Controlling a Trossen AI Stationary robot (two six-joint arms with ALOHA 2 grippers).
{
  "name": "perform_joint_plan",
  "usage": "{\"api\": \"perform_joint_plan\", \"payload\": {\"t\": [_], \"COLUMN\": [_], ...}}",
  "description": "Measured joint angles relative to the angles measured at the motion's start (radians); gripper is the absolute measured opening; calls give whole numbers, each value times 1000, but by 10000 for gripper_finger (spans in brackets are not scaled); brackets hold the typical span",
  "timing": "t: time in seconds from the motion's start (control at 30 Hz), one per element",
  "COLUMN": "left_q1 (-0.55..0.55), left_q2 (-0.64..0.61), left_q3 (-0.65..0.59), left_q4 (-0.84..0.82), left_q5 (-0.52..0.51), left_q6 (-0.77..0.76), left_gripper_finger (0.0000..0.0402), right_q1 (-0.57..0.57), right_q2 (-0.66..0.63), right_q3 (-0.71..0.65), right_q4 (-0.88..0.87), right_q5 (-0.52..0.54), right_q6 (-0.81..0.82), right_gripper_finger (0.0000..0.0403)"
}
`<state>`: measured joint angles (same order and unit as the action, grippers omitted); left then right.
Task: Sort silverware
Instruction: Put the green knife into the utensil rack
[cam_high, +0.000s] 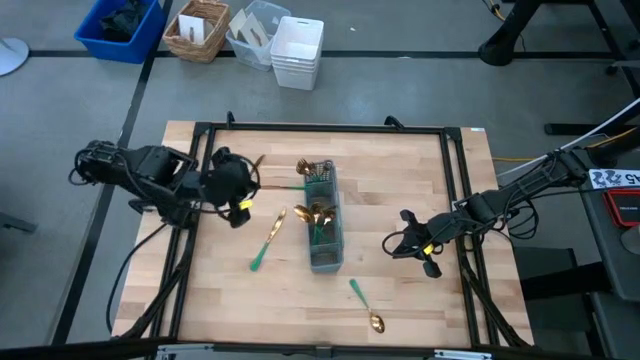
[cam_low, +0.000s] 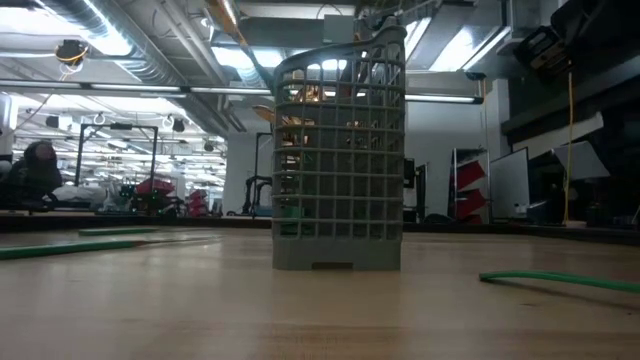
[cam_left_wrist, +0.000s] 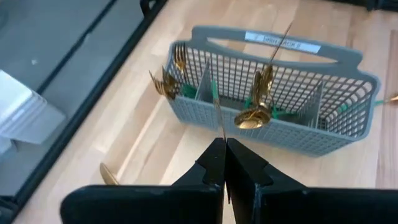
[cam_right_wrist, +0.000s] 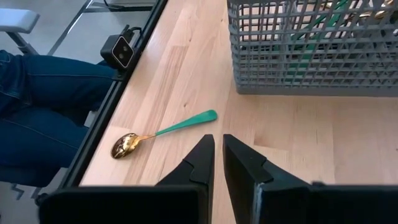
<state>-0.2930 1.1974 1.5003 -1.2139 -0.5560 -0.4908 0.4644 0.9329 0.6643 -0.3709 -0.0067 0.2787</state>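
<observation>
Grey plastic caddy (cam_high: 325, 232) stands mid-table, holding gold-headed, green-handled silverware (cam_high: 318, 212) in its compartments; one spoon (cam_right_wrist: 163, 134) lies on the wood near its front end, another piece (cam_high: 267, 241) just left of it. Left gripper (cam_left_wrist: 221, 158), left of the caddy, is clamped on a thin knife (cam_left_wrist: 217, 115). Right gripper (cam_right_wrist: 217, 155), right of the caddy, stands slightly parted, holding nothing.

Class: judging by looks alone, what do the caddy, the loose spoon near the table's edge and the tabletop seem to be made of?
Caddy: probably moulded plastic, matte grey, with a thin open grid of walls. Spoon: the bowl looks like polished gold-toned metal, mirror-bright; the green handle is smooth, perhaps plastic or enamel, which cannot be told. Tabletop: wood, pale, showing joined strips and grain.
</observation>
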Motion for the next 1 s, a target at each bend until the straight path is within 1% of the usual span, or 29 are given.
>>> {"api": "perform_joint_plan", "payload": {"t": [0.17, 0.37, 0.57, 0.8, 1.0], "left_q1": [58, 107, 164, 225, 257], "left_q2": [21, 63, 137, 262, 376], "left_q3": [-7, -8, -8, -8, -8], "left_q4": [12, 64, 102, 168, 188], "left_q5": [84, 179, 217, 289, 303], "left_q6": [1, 62, 72, 106, 125], "left_gripper_finger": [0, 0, 0, 0, 0], "right_q1": [0, 0, 0, 0, 0], "right_q2": [0, 0, 1, 1, 1], "right_q3": [0, 0, 0, 0, 0], "right_q4": [-3, -7, -7, -7, -7], "right_q5": [0, 0, 0, 0, 0], "right_q6": [-5, -27, -27, -27, -27], "right_gripper_finger": [37, 37, 37, 37, 37]}}
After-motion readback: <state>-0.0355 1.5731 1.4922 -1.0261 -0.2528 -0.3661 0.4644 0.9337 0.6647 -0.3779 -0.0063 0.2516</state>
